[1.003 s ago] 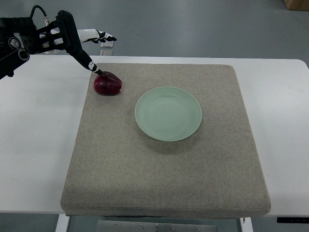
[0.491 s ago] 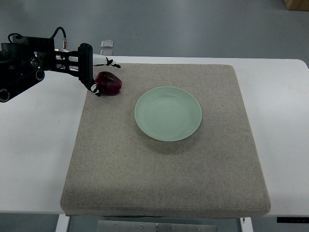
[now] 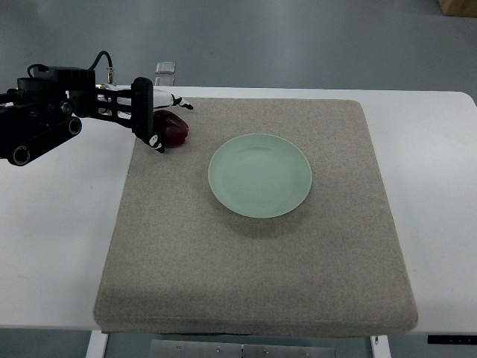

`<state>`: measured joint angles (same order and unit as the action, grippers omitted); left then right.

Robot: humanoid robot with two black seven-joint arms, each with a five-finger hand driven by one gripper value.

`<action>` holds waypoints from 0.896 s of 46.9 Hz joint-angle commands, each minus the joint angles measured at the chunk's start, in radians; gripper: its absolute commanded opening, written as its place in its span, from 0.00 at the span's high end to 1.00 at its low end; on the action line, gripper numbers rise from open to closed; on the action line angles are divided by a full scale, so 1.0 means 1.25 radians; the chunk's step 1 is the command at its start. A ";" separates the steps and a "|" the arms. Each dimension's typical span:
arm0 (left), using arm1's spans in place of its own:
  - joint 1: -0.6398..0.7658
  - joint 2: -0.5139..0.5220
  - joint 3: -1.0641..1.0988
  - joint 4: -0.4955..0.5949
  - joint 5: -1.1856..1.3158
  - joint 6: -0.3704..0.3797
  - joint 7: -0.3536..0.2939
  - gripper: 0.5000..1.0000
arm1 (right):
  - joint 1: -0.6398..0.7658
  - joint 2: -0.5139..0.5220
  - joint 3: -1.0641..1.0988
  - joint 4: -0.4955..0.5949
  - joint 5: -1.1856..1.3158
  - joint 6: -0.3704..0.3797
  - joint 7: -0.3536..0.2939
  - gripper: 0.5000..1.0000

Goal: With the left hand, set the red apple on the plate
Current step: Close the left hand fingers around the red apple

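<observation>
A dark red apple [image 3: 174, 131] lies on the grey-brown mat, near its far left corner. A pale green plate [image 3: 259, 175] sits empty on the mat, to the right of the apple and a little nearer. My left hand [image 3: 171, 125] comes in from the left edge on a black arm and straddles the apple. Its black fingers [image 3: 154, 140] reach down the apple's left side and its thumb [image 3: 181, 104] lies behind it. The fingers are spread, and I cannot tell whether they touch the apple. The right arm is out of view.
The mat [image 3: 253, 276] covers most of a white table [image 3: 59, 239]. A small clear object [image 3: 165, 67] sits beyond the table's far edge. Grey floor lies behind.
The left hand has come down and moved right, from behind and left of the apple to straddling it. The apple has stayed in place on the mat.
</observation>
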<state>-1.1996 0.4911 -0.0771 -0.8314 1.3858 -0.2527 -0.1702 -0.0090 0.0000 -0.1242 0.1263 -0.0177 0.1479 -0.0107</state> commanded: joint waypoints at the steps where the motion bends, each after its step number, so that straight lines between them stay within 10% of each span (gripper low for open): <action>1: 0.000 -0.001 0.006 0.000 0.007 0.007 0.000 0.04 | 0.000 0.000 0.000 0.001 -0.001 -0.001 -0.001 0.07; 27: -0.002 -0.003 0.019 0.000 0.046 0.008 0.000 0.54 | 0.000 0.000 0.000 0.000 -0.001 -0.001 0.000 0.07; 35: -0.012 0.001 0.019 -0.009 0.045 0.007 0.000 1.00 | 0.000 0.000 0.000 0.000 -0.001 -0.001 0.000 0.07; 42: -0.028 0.008 0.016 -0.036 0.040 0.005 -0.003 1.00 | 0.000 0.000 0.000 0.000 -0.001 -0.001 0.000 0.07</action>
<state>-1.2243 0.4984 -0.0536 -0.8529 1.4381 -0.2443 -0.1714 -0.0092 0.0000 -0.1242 0.1261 -0.0183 0.1475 -0.0110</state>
